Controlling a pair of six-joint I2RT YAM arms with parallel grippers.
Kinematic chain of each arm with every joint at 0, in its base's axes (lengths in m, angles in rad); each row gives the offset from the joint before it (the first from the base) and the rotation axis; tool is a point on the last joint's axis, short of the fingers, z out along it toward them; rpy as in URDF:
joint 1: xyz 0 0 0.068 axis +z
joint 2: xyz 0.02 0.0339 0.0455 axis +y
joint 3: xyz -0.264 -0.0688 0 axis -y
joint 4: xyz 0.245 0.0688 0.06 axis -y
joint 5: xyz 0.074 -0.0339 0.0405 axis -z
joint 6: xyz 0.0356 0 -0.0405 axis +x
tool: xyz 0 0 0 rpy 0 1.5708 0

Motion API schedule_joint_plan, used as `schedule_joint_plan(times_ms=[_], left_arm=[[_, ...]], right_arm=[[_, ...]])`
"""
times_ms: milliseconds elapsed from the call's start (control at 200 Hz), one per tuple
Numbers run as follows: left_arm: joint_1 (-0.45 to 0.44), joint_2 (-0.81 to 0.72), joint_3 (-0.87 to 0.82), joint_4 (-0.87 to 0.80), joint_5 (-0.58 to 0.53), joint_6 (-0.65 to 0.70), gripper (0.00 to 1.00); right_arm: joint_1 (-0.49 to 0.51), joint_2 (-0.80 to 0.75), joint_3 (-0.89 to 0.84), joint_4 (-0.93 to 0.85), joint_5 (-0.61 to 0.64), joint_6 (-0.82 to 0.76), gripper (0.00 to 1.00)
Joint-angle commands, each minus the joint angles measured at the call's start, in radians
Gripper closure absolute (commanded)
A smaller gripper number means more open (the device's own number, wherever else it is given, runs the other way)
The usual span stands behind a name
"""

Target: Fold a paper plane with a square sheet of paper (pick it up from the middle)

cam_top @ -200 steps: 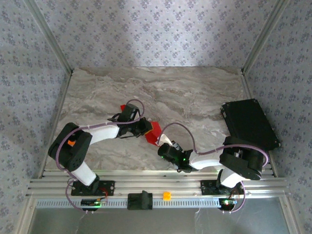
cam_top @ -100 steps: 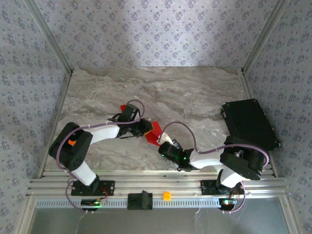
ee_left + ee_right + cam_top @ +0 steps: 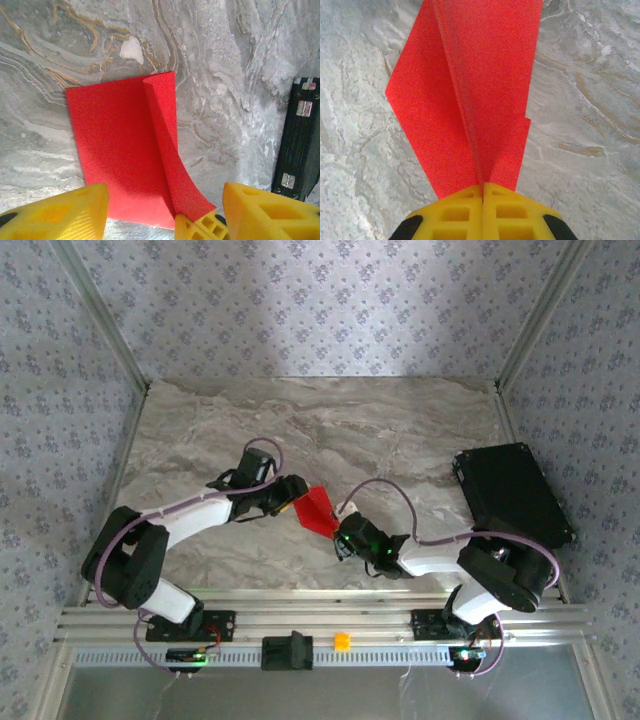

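Observation:
The red paper (image 3: 317, 508) lies mid-table as a folded, pointed wedge. In the right wrist view the paper (image 3: 485, 90) fans out from a centre crease, and my right gripper (image 3: 482, 192) is shut on the near end of that crease. The left wrist view shows the paper (image 3: 117, 150) flat on the marble with one flap curling up to the right gripper's yellow tip (image 3: 199, 227). My left gripper (image 3: 165, 215) stands open at the paper's near edge, its fingers (image 3: 60, 210) wide apart and holding nothing. From above, the left gripper (image 3: 288, 494) is left of the paper and the right gripper (image 3: 347, 531) is at its lower right.
A black case (image 3: 512, 495) lies at the right side of the marble table (image 3: 400, 430). A small orange block (image 3: 342, 642) and a black mount (image 3: 288, 650) sit on the front rail. Patterned walls close in the sides and the back.
The left gripper has opened and risen a little at the paper's edge. The right gripper has turned in place at the paper's lower right, and more of the red wedge shows.

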Motion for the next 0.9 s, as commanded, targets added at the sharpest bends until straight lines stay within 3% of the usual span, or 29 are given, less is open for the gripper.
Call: schedule_joint_plan(times_ms=[0,625,720,895], left_arm=[[0.006,-0.026,-0.017,-0.034,-0.019,0.011,0.38],[0.008,-0.051,-0.038,-0.04,-0.012,0.008,0.41],[0.008,-0.059,-0.047,-0.035,-0.01,0.009,0.49],[0.008,-0.077,-0.082,0.006,0.01,0.009,0.76]], right_arm=[[-0.019,-0.003,-0.011,0.047,-0.1,0.044,0.98],[-0.055,0.108,0.053,0.013,-0.251,0.1,0.97],[-0.069,0.129,0.052,0.024,-0.297,0.131,0.97],[-0.117,0.142,0.065,0.024,-0.403,0.204,0.97]])
